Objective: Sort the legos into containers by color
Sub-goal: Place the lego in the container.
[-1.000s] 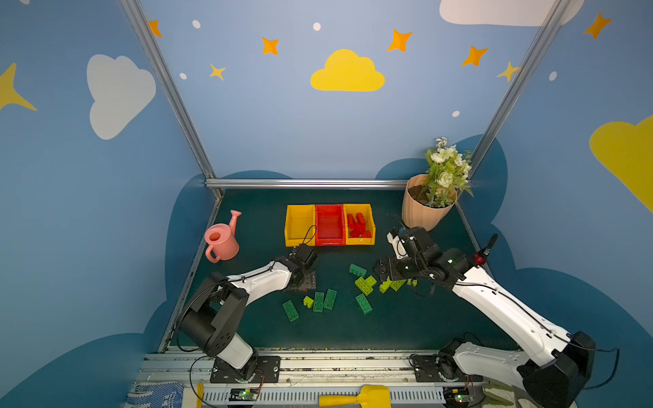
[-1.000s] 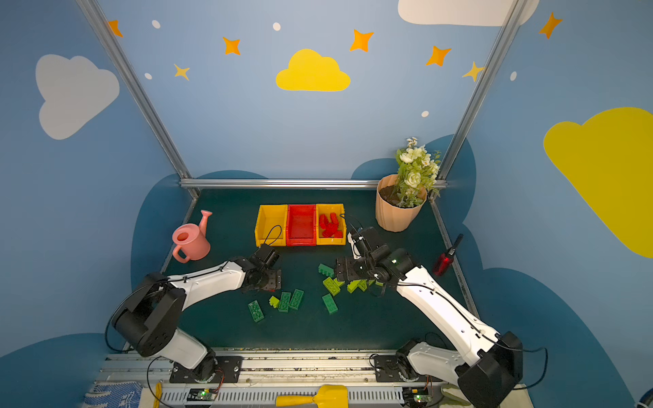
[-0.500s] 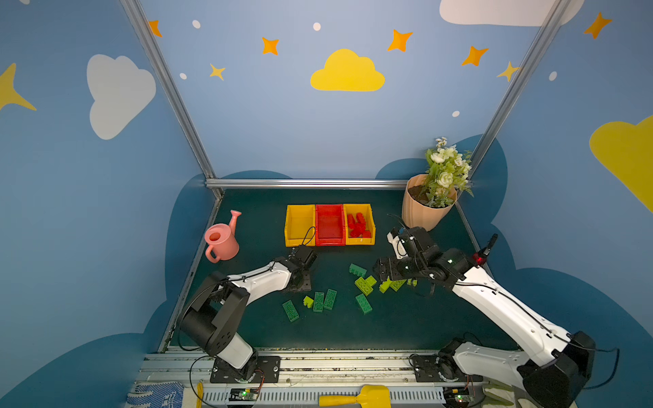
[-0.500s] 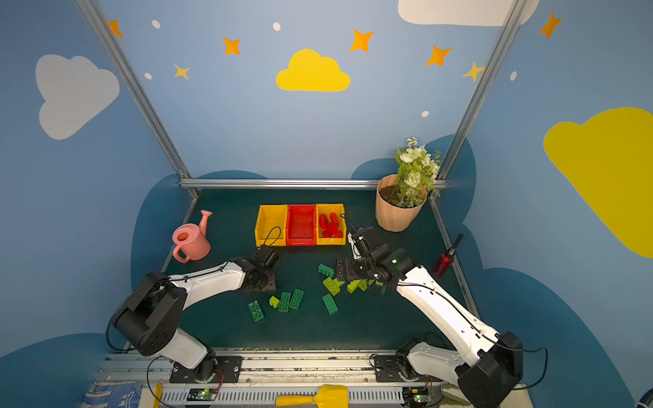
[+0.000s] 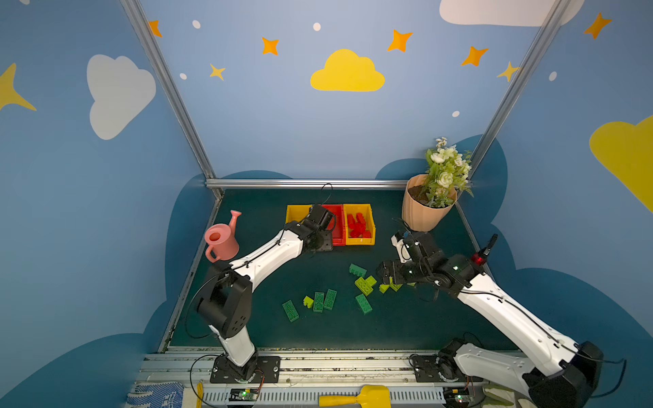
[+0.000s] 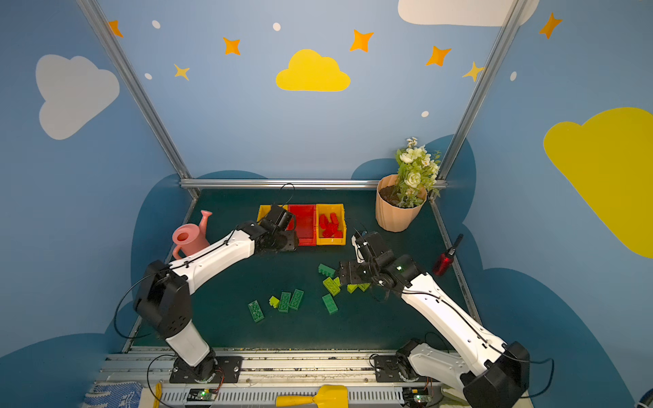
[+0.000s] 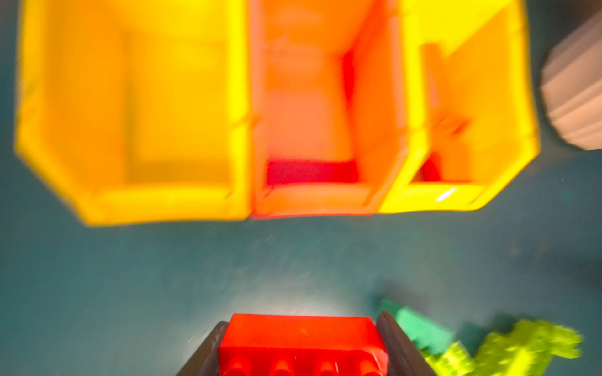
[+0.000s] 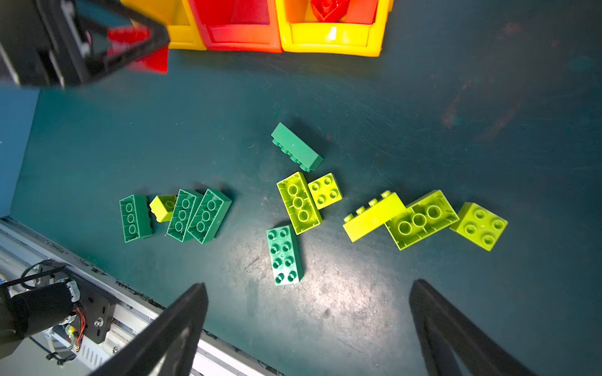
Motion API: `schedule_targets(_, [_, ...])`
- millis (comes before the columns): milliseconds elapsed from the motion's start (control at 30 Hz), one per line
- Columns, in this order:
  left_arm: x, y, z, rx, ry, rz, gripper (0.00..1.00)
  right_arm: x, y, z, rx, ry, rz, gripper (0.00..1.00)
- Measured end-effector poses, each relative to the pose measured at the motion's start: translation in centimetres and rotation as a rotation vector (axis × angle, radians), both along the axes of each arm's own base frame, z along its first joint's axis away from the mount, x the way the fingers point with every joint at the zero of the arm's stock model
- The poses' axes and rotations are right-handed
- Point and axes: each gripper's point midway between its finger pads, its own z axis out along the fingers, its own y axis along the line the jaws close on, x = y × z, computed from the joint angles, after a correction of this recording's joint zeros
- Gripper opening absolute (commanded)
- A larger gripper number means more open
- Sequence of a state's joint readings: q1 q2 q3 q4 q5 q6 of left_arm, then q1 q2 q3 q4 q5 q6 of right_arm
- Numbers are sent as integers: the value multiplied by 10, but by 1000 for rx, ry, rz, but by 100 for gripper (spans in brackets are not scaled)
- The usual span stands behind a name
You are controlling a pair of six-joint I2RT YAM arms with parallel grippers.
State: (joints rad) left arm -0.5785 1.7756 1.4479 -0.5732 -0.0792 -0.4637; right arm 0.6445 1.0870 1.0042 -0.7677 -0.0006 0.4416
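Observation:
My left gripper (image 7: 301, 345) is shut on a red lego (image 7: 301, 338) and hangs just in front of the containers. In both top views it covers part of the left yellow bin (image 5: 295, 213) and the red bin (image 5: 339, 226). The right yellow bin (image 5: 367, 215) holds several red legos (image 5: 357, 226). Dark green legos (image 8: 285, 255) and lime legos (image 8: 420, 219) lie scattered on the mat. My right gripper (image 8: 309, 285) is open above the mat, close to the lime group, with nothing between its fingers.
A pink watering can (image 5: 221, 240) stands at the left. A peach flower pot (image 5: 424, 212) stands at the back right. A red-and-black tool (image 5: 482, 252) lies by the right wall. The metal rail (image 8: 136, 309) runs along the front edge.
My left gripper has narrowed onto the red lego, then risen and moved back toward the bins with it. The right arm has moved slightly.

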Motion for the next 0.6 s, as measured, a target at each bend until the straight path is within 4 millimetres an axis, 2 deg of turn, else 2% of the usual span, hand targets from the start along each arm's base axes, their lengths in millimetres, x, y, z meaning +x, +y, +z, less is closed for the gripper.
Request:
schedule_targets(367, [103,-104,16,-27,-77,-140,48,1,-28,15,36,-47,-85,96])
schedule_targets(500, [129,-125,13,-36,-118,-162,49,1,-37,15,35,-47,-114,96])
schedule_targets(600, [137,-128,-4,-24,-111,-168,52,-1,-44,10,33,-39,-133,96])
